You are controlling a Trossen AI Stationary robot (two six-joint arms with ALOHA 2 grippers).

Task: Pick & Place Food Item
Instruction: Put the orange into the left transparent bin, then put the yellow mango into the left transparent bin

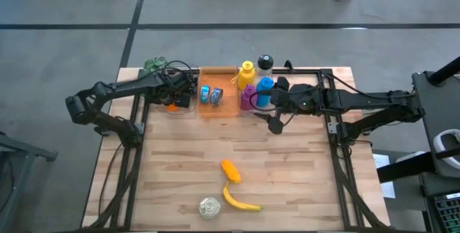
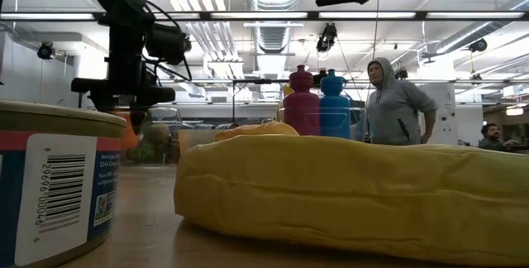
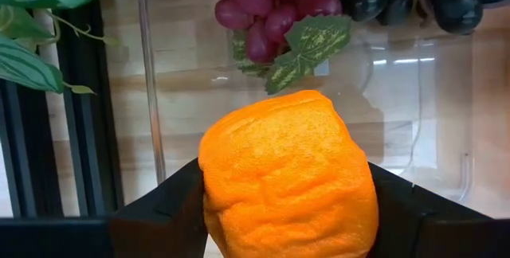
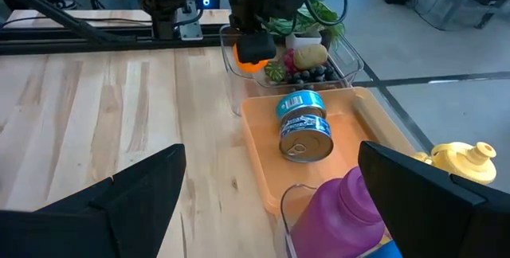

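- Gripping an orange [image 3: 287,174], the left gripper [image 1: 172,101] hangs over the clear bin [image 4: 339,55] at the table's [image 1: 287,183] far edge.
- Right gripper [image 1: 276,120], fingers apart, waits beside the bottles [image 1: 257,82].

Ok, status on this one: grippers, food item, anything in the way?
Left gripper shut on orange, above clear bin. Right gripper open, idle by purple bottle. Grapes already in bin.
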